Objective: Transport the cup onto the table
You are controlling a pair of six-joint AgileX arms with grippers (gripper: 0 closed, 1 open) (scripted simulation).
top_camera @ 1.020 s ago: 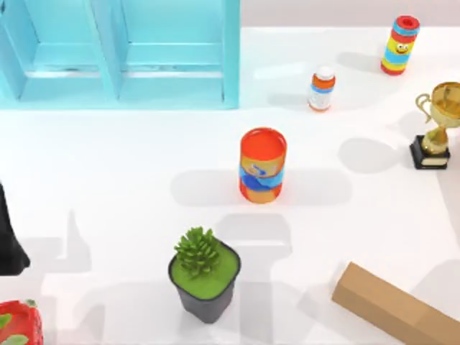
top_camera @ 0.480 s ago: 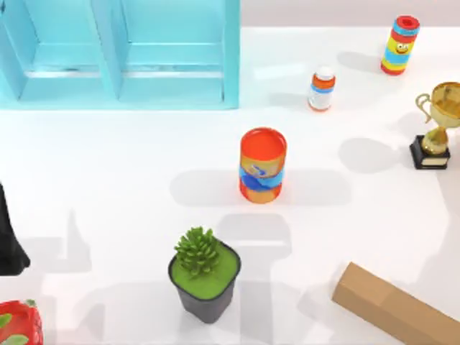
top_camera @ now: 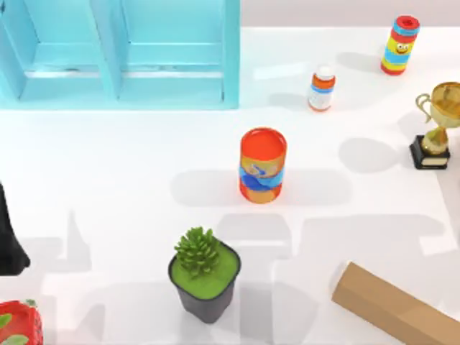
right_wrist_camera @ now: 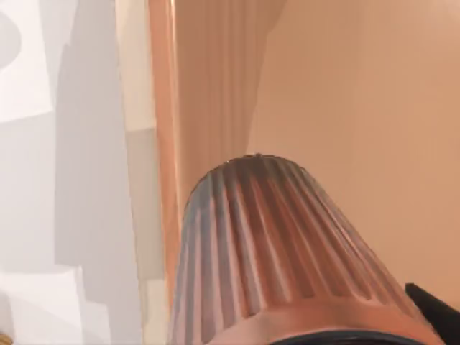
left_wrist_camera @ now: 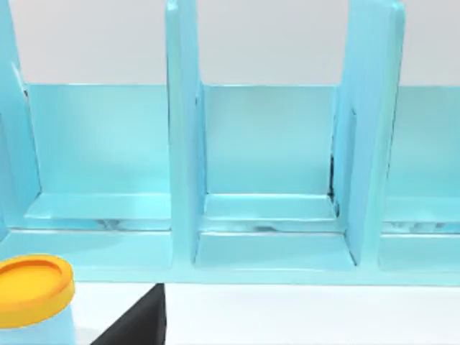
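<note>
- Seemed mid-carry: cup loomed close before the right wrist camera, with the cardboard box from the top frame's lower right behind it.
- Could not tell whether the right gripper was clamped on the cup.
- Left arm sat parked at the left edge; grip untellable.
- Next likely needed: clearing the box, then lowering upright onto bare table.

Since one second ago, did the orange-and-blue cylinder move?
No. The orange-and-blue cylinder stands at the same spot, below the blue shelf's right corner in the top view.
</note>
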